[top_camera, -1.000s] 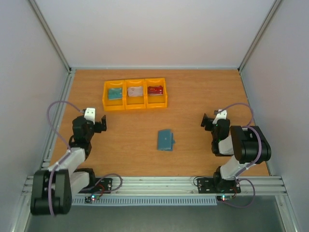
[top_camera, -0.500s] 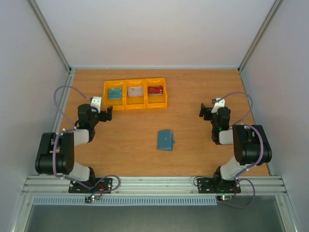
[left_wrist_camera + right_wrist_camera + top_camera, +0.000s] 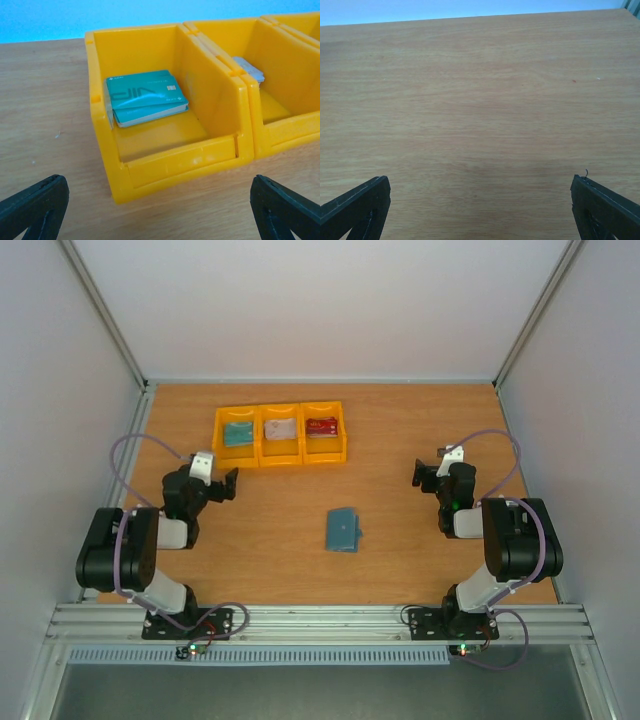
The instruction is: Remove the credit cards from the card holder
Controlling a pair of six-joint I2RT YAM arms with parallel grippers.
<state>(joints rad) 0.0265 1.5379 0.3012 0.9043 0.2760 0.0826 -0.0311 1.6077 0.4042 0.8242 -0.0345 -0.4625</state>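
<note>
At table centre, a touch toward 5 o'clock: card holder (image 3: 343,530), teal-blue, lying flat, apart from both grippers. My left gripper (image 3: 224,484) at 9 o'clock, fingers spread wide, facing the yellow bins (image 3: 281,461) at 11. My right gripper (image 3: 426,478) at 3 o'clock, likewise spread, over bare table (image 3: 480,100). Credit cards (image 3: 145,97) sit in the bins: teal left, whitish middle, red right. Top teal card carries large pale lettering, "VIP", and small print, not readable.

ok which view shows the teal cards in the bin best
The left wrist view: the teal cards lie stacked in the leftmost yellow bin, close enough to show their print. The top external view shows them only as a small teal patch. The right wrist view shows only the table, no cards.
</note>
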